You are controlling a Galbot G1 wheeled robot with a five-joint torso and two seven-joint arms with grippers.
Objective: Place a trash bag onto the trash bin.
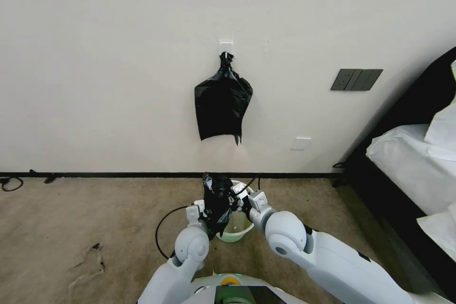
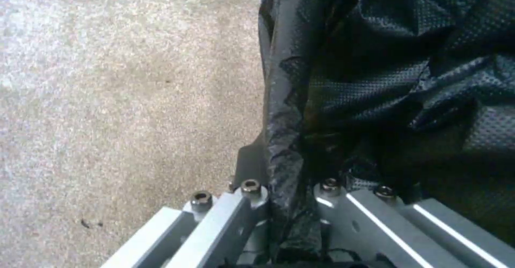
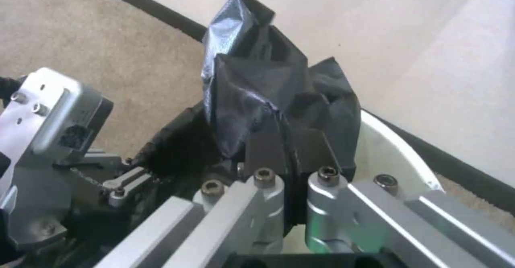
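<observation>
The glossy black trash bag (image 1: 217,202) hangs crumpled between my two grippers, just above the cream-white trash bin (image 1: 237,233) on the carpet. My left gripper (image 1: 208,213) is shut on the bag's left side. In the left wrist view its fingers (image 2: 251,165) pinch a fold of the bag (image 2: 375,79). My right gripper (image 1: 240,199) is shut on the bag's right side. In the right wrist view its dark fingers (image 3: 264,147) clamp the bag (image 3: 257,79) over the bin rim (image 3: 389,155). The bag covers only the left part of the bin's mouth.
A flatter black bag bunch (image 1: 222,104) hangs from a wall hook above the bin. A bed with white bedding (image 1: 413,161) stands at the right. A black cable (image 1: 161,228) loops on the carpet left of the bin, and the wall is close behind.
</observation>
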